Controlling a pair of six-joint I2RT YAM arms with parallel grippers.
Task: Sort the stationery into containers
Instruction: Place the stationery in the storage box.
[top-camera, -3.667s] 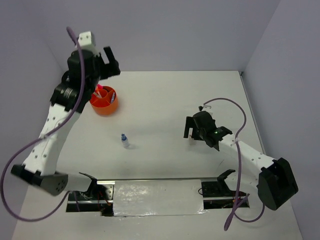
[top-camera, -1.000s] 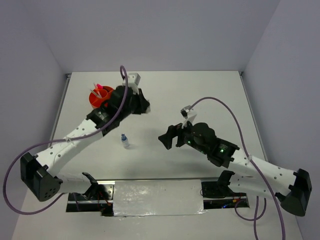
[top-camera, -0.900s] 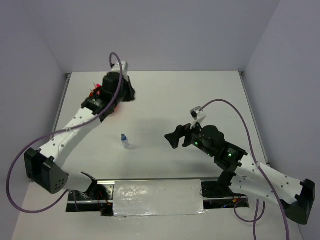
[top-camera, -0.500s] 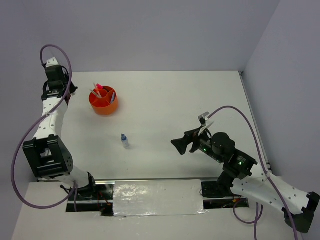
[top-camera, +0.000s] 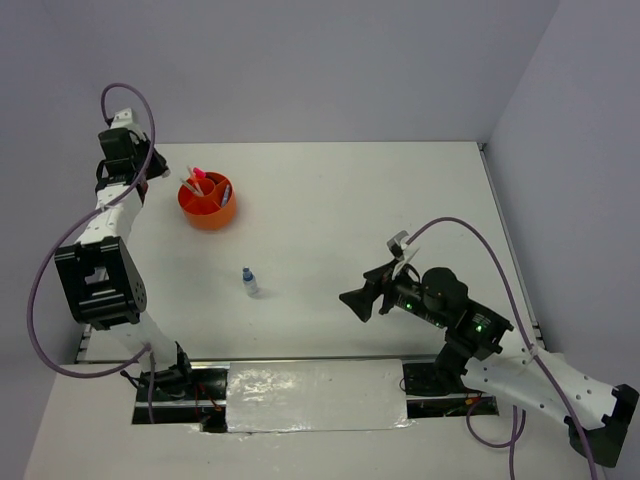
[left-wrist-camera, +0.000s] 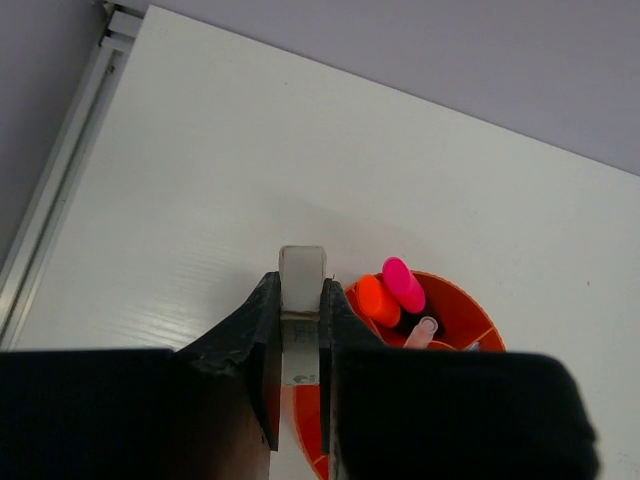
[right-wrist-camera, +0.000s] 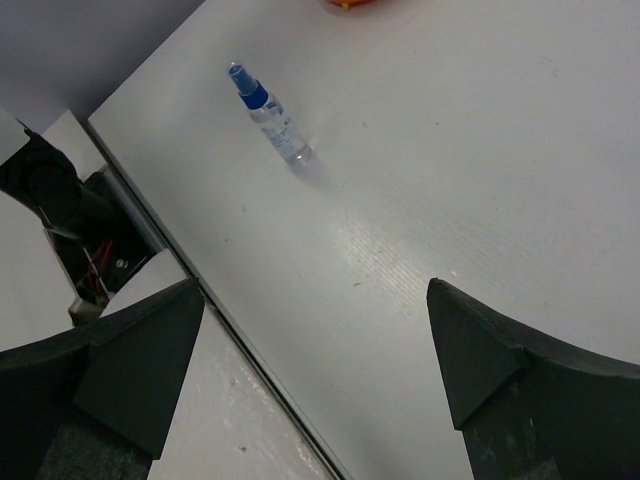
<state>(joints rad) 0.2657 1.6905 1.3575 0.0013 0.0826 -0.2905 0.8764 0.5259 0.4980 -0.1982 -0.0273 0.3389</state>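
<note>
At the table's far-left corner, left gripper (left-wrist-camera: 300, 292) is clamped on the beige eraser (left-wrist-camera: 302, 266), by the orange organiser (left-wrist-camera: 452, 312) holding highlighters (left-wrist-camera: 402, 284). Right gripper (right-wrist-camera: 312, 295) gapes wide near the front edge; bottle (right-wrist-camera: 271, 117) sits left of centre, untouched.

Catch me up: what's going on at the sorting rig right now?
The left gripper is shut on a beige eraser, held up near the orange organiser. The organiser already holds highlighters with orange and pink caps. The right gripper is open and empty, facing the blue-capped bottle, which sits alone on the table, not yet sorted.
</note>
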